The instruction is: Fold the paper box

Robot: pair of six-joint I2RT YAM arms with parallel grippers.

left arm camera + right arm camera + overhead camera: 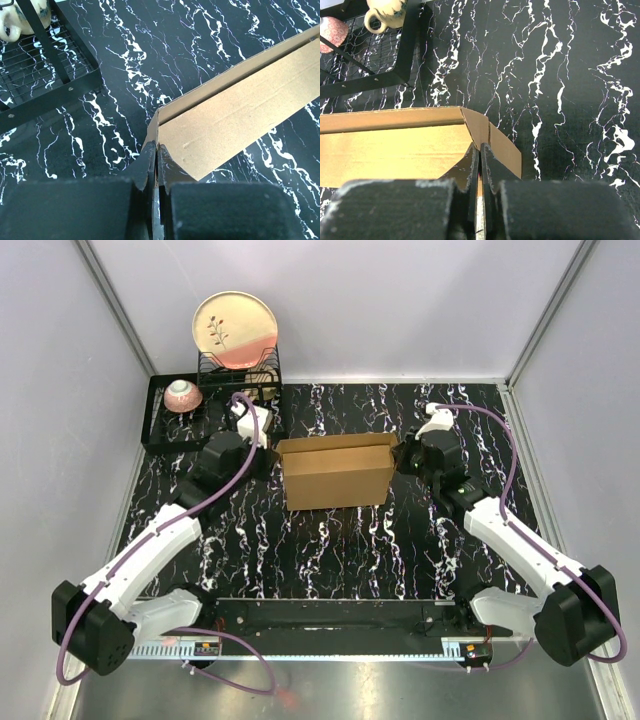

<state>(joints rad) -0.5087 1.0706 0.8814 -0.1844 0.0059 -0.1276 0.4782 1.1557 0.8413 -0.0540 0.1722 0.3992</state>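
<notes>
The paper box (337, 473) is plain brown cardboard, standing in the middle of the black marbled table with a long flap folded down over its top. My left gripper (268, 460) is shut on the box's left end wall; in the left wrist view the cardboard edge (156, 131) runs into the closed fingertips (148, 160). On the other side my right gripper (402, 457) is shut on the right end; the right wrist view shows the creased end panel (492, 137) pinched between the fingertips (472, 157). The box's long top flap (390, 150) shows to the left of them.
A black wire dish rack (180, 430) stands at the back left, close behind the left gripper. It holds a pink patterned plate (234, 330), a small bowl (183, 395) and a cream cup (385, 12). Grey walls enclose the table on three sides.
</notes>
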